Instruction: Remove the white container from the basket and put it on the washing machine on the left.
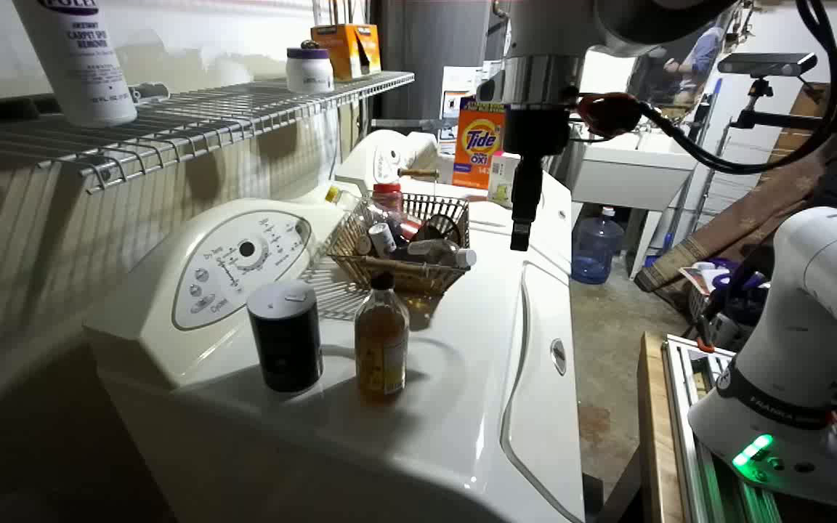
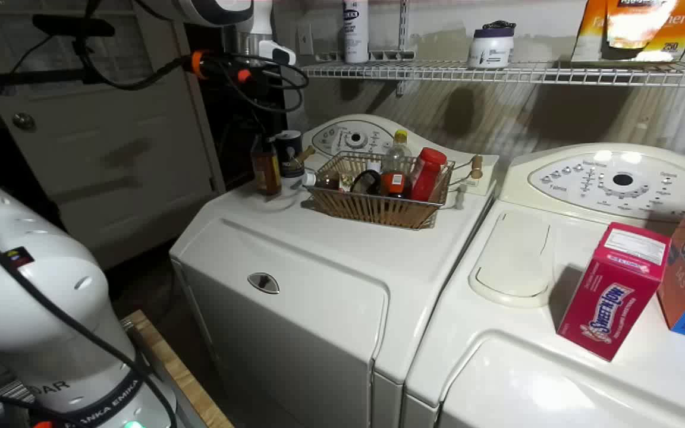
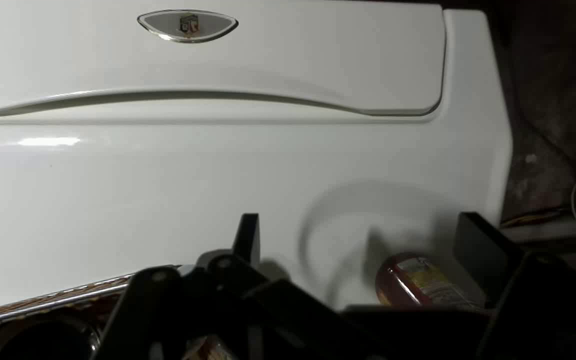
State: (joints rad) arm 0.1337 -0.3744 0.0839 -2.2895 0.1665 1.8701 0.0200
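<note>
The basket (image 2: 372,209) on the washing machine (image 2: 301,235) held a small white container (image 1: 382,238), a red jar (image 2: 427,178) and a white-topped bottle (image 1: 429,252), and the gripper (image 3: 358,240) hung nearby, spread wide.

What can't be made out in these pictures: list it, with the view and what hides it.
Basket: its floor is hidden by its wall and what it holds in both exterior views.
Small white container: its print is too small to read in an exterior view.
Amber bottle: partly hidden by the gripper in the wrist view.
Carpet spot remover: top cut off by the upper edge in an exterior view.
</note>
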